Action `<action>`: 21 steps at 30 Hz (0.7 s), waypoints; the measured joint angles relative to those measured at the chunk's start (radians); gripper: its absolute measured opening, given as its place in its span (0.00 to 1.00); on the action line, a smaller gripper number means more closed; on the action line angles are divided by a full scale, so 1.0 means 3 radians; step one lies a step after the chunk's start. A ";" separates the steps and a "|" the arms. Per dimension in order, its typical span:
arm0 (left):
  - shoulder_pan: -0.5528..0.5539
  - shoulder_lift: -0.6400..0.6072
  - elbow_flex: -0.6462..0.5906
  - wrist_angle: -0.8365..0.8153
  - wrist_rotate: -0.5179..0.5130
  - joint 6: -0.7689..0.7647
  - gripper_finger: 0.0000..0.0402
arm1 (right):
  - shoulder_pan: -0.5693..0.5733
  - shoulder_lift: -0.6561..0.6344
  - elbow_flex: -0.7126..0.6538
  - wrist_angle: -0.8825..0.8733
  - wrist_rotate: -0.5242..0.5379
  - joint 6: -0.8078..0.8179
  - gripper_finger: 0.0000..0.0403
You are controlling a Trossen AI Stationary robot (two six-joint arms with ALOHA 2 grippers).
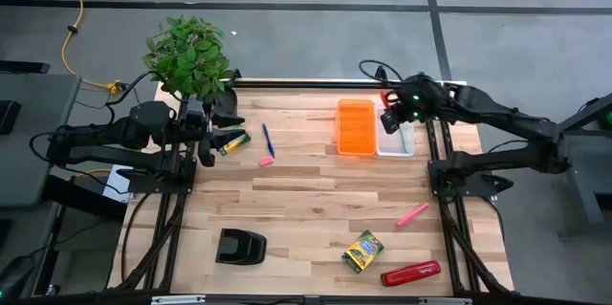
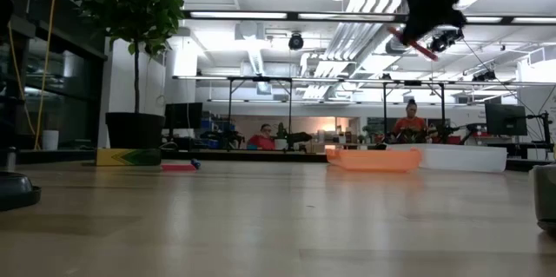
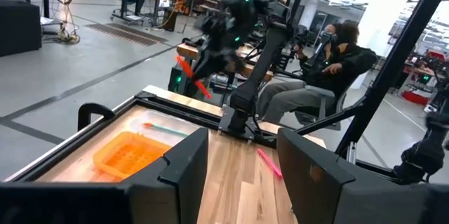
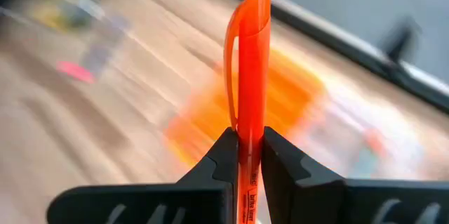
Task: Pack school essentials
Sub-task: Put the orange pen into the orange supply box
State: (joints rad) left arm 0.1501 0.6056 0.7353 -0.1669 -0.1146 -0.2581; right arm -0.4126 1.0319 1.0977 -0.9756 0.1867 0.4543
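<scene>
Right now an orange pen [image 4: 247,76] is pinched tight between the right fingers [image 4: 245,155], with most of the pen sticking out past the tips. The right fingers [image 1: 400,114] are held up in the air, near an orange tray [image 1: 356,126] and a clear tray [image 1: 396,141] on the bench [image 1: 306,209]. If the pen is let go too early, it could miss the trays and roll away. It is gripped near its middle, but it could still tip or slip out.

The left fingers [image 3: 242,161] are spread apart and nothing is held in them. Close by them a crayon box [image 1: 232,141], a blue pen [image 1: 268,140] and a pink eraser [image 1: 266,162] are waiting. Far from both fingers, a pink pen [image 1: 412,214] and another crayon box [image 1: 362,250] are not packed yet.
</scene>
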 joint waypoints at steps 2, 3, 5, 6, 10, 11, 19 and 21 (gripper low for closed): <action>0.0000 0.0000 0.0000 0.0000 0.0000 0.0000 0.39 | -0.0171 0.0151 -0.0008 -0.0241 -0.0011 -0.0023 0.05; 0.0000 0.0000 0.0000 0.0000 0.0000 0.0000 0.39 | -0.0247 0.0222 -0.0054 -0.0265 -0.0014 -0.0022 0.05; 0.0000 0.0000 0.0000 0.0000 -0.0003 -0.0002 0.39 | -0.0390 0.0318 -0.0256 -0.0081 -0.0087 -0.0022 0.05; 0.0000 0.0000 0.0000 0.0000 -0.0003 -0.0001 0.39 | -0.0462 0.0362 -0.0397 0.0068 -0.0165 -0.0020 0.05; 0.0000 0.0000 0.0000 0.0000 -0.0006 -0.0003 0.39 | -0.0808 0.0510 -0.0941 0.0641 -0.0458 0.0116 0.05; 0.0000 0.0000 0.0000 0.0000 -0.0005 -0.0003 0.39 | -0.0898 0.0544 -0.1027 0.0774 -0.0514 0.0129 0.05; 0.0000 0.0009 0.0000 0.0001 -0.0006 -0.0002 0.39 | -0.1323 0.0892 -0.1235 0.1086 -0.0473 0.0213 0.05; 0.0000 0.0010 0.0000 0.0001 -0.0005 -0.0003 0.39 | -0.1355 0.1015 -0.1235 0.1105 -0.0518 0.0213 0.05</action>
State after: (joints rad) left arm 0.1501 0.6086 0.7353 -0.1665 -0.1162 -0.2588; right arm -0.8190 1.3363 0.7273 -0.6440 0.0313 0.5182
